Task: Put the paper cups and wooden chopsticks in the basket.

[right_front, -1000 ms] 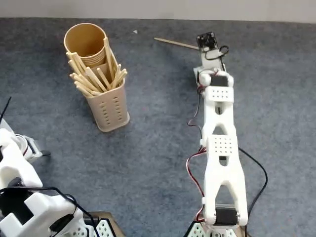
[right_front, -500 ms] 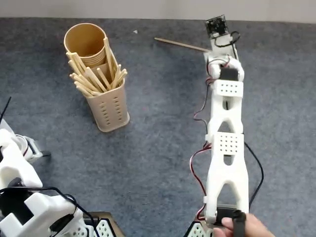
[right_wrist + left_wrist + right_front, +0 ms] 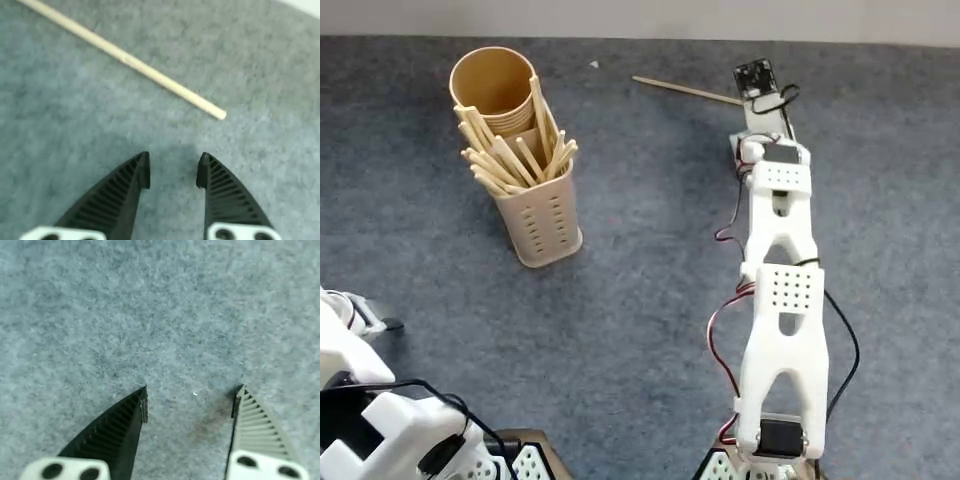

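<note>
One wooden chopstick [image 3: 685, 90] lay loose on the grey, felt-covered table [image 3: 620, 300], close to its far edge and well apart from the basket [image 3: 542, 225]. The tan, perforated basket stood toward the far left corner. A stack of nested paper cups [image 3: 495, 90] sat in it, mouth up, and a bundle of chopsticks [image 3: 510, 155] fanned out beside the cups and leaned over the rim.

The right arm [image 3: 775, 300] stretched from the near edge toward the far edge, with its wrist at the nearer end of the loose chopstick. In the right wrist view, the right gripper [image 3: 172, 172] hung above the covering with its two black fingers [image 3: 125, 195] a little apart and nothing between them. The loose chopstick [image 3: 125, 57] ran slantwise just beyond the fingertips (near them, but not touching), its blunt end closest to the gap.

The left arm [image 3: 370, 420] sat folded at the near left corner. The left gripper [image 3: 192, 400] pointed down at bare covering, its fingers spread wide, one black and one pale grey, holding nothing.
</note>
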`<state>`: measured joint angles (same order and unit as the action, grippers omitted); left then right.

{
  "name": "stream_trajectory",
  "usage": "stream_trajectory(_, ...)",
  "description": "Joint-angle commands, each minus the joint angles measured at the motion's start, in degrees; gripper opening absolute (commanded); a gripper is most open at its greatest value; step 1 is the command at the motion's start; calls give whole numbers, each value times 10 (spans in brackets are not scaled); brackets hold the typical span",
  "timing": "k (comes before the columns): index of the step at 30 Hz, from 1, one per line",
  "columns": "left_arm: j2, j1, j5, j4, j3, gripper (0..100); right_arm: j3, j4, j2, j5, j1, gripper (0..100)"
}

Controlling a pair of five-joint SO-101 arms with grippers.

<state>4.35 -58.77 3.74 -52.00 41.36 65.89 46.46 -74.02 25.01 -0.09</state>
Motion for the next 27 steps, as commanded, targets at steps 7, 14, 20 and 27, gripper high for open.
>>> stream_trajectory(7, 13, 6, 4, 2, -1, 274, 145, 473, 73, 4, 4, 2)
stream_trajectory(14, 13, 51, 4, 1, 1, 274, 354, 443, 73, 4, 18, 18)
stream_trajectory(20, 13, 51, 4, -7, 9, 274, 263, 134, 26, 4, 9, 254)
stream_trajectory(27, 13, 51, 4, -7, 36, 274, 36, -7, 38, -8, -21, 317)
